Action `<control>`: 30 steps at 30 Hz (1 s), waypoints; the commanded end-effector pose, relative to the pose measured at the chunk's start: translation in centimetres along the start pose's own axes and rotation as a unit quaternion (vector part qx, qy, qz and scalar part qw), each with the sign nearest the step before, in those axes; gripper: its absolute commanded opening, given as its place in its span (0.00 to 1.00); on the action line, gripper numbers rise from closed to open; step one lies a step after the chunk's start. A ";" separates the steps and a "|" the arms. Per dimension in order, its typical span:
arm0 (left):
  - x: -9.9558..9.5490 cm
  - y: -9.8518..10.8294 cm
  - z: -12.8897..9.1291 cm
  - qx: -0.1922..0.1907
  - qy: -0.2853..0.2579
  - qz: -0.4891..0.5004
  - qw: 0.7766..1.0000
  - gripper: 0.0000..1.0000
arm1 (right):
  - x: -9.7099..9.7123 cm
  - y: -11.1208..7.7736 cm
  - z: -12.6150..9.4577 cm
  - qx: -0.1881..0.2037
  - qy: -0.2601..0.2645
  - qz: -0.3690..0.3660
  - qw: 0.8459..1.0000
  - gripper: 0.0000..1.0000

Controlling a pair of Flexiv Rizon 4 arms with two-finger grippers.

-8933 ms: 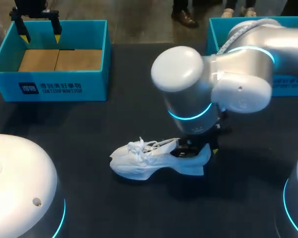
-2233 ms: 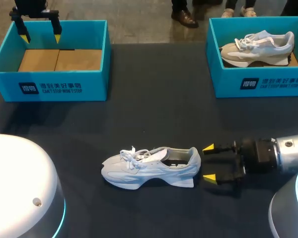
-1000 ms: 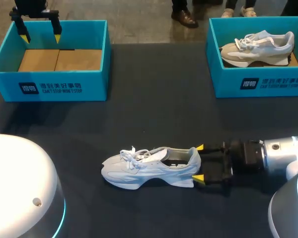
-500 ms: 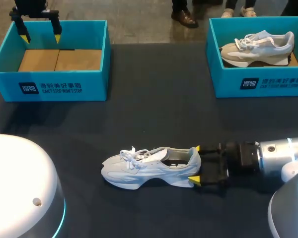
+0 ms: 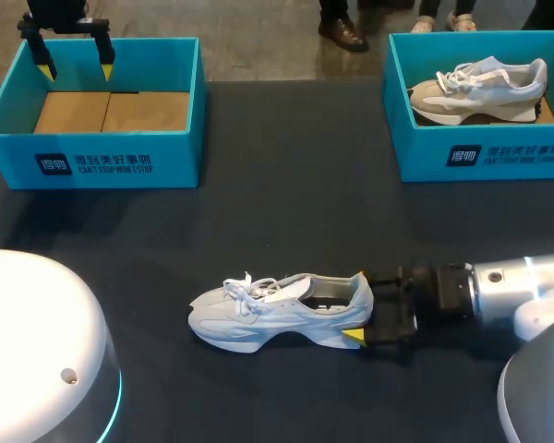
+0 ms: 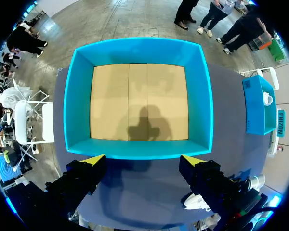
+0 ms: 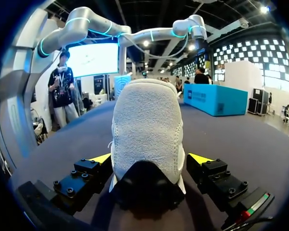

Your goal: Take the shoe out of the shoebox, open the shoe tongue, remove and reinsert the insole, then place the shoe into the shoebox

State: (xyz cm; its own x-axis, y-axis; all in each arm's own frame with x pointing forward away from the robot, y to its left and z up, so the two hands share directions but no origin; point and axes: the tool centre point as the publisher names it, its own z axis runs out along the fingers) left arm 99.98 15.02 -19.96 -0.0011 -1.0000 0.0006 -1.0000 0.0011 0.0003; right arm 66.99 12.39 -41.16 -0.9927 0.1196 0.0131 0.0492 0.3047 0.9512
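A dark navy, matte table (image 5: 286, 166) fills the head view, evenly lit, with soft shadows under what stands on it; at its far right corner stands a teal cardboard box (image 5: 420, 157); inside lies a grey and beige sneaker (image 5: 475, 88).

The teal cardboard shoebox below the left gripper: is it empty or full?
Empty: inside the teal cardboard shoebox, only its bare brown floor shows.

Head view overhead; wrist views nearer
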 end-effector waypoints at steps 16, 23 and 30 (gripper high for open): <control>0.0 0.0 0.0 0.000 0.000 0.000 1.000 1.00 | 0.1 -0.2 1.9 -0.002 0.002 -0.004 1.000 1.00; 0.0 0.0 0.0 0.000 0.000 0.000 1.000 1.00 | 0.1 -0.2 2.4 -0.008 0.004 -0.005 1.000 1.00; 0.0 0.0 0.0 0.000 0.000 0.000 1.000 1.00 | 0.0 -0.2 2.7 -0.014 0.006 -0.007 1.000 0.00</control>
State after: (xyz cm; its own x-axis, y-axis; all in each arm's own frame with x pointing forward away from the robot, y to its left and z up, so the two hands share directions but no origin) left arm 99.98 15.02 -19.96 -0.0011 -1.0000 0.0006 -1.0000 0.0011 0.0003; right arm 67.08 14.51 -41.96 -0.9943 0.1062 0.0039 0.0336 0.2796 0.9595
